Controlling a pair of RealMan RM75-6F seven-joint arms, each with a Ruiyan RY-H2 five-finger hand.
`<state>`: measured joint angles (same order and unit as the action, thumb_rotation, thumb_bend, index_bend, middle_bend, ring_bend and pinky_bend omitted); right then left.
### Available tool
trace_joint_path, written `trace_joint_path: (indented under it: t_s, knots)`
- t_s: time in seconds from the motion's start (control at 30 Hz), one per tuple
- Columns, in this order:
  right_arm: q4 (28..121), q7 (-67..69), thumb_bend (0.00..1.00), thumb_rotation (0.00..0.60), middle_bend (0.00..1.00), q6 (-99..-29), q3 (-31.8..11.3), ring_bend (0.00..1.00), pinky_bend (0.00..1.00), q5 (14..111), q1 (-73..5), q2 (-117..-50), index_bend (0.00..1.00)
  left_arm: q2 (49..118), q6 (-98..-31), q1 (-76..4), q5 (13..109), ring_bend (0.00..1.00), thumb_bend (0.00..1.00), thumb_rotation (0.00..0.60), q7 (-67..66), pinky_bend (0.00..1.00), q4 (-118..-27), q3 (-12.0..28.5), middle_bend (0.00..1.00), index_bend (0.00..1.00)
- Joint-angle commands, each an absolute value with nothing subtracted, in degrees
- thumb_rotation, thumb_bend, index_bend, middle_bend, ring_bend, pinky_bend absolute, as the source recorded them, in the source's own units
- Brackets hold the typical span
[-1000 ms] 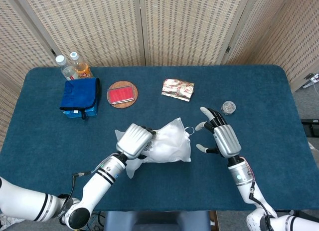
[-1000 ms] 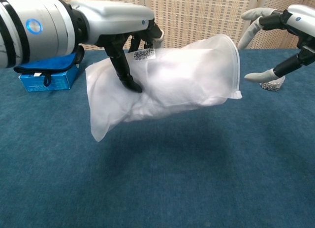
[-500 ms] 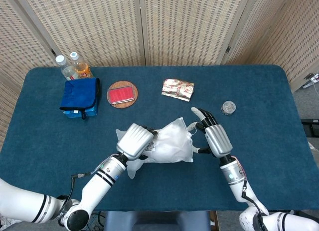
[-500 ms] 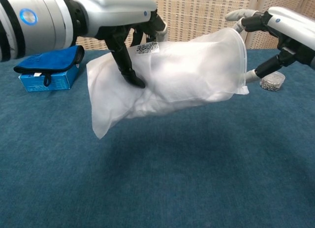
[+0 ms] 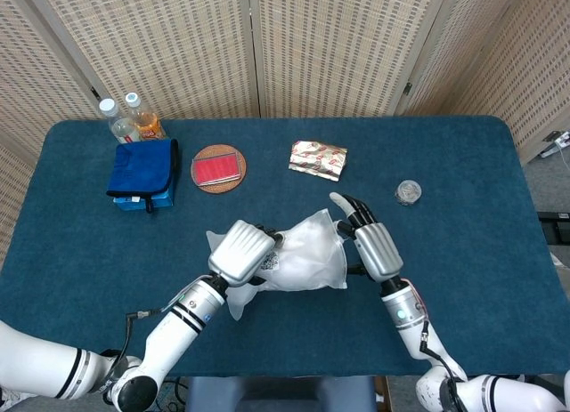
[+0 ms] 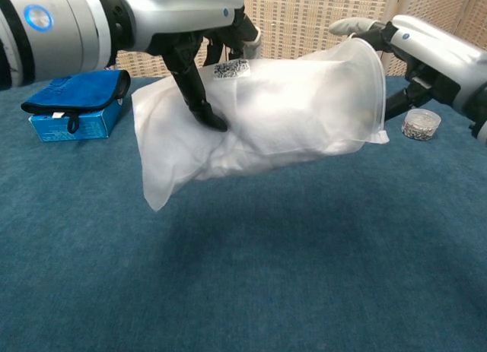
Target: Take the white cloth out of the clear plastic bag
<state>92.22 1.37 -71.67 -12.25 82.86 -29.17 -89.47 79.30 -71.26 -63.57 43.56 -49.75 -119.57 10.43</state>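
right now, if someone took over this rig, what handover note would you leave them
Left hand: grips the clear plastic bag near its closed end and holds it lifted off the table, roughly level.
Right hand: fingers spread at the bag's open mouth, holding nothing that I can see; whether it touches the rim is unclear.
White cloth: inside the bag.
Done: bag picked up, its mouth turned toward the right hand.
Left: reach in with the right hand, grasp the cloth, pull it clear of the bag.
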Motion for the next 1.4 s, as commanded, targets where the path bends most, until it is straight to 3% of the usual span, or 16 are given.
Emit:
trace_joint_path:
  t_s: [0.03, 0.33, 0.7, 1.0, 1.4]
  knots:
    - [92.0, 1.6, 0.18, 0.6, 0.06, -71.6, -12.3, 0.0, 0.09, 82.8, -29.4, -89.8, 0.52, 79.3, -71.3, -63.4, 43.8, 0.55, 0.13, 0.6, -49.5, 0.66, -119.6, 10.5, 0.51, 0.45]
    - [91.1, 1.4, 0.43, 0.6, 0.11, -71.7, -12.4, 0.0, 0.09, 82.3, -30.0, -91.3, 0.62, 79.2, -71.4, -62.7, 44.5, 0.55, 0.13, 0.6, -48.4, 0.67, -119.6, 10.5, 0.51, 0.45]
    - [89.7, 0.1, 0.52, 0.6, 0.21, -72.9, -13.0, 0.0, 0.09, 81.6, -30.3, -93.5, 0.85, 79.0, -71.2, -61.9, 45.1, 0.55, 0.13, 0.6, -47.7, 0.67, -119.7, 10.3, 0.51, 0.45]
    - [89.0, -0.4, 0.53, 0.6, 0.21, -72.5, -13.3, 0.0, 0.09, 80.9, -30.8, -93.9, 0.87, 78.8, -70.9, -61.6, 44.5, 0.54, 0.13, 0.6, -48.0, 0.67, -119.6, 10.1, 0.5, 0.41]
    - [87.9, -0.3, 0.53, 0.6, 0.22, -71.2, -13.8, 0.0, 0.09, 79.8, -31.7, -94.3, 0.87, 78.0, -71.0, -62.8, 36.7, 0.43, 0.03, 0.6, -51.9, 0.67, -121.0, 9.8, 0.23, 0.2]
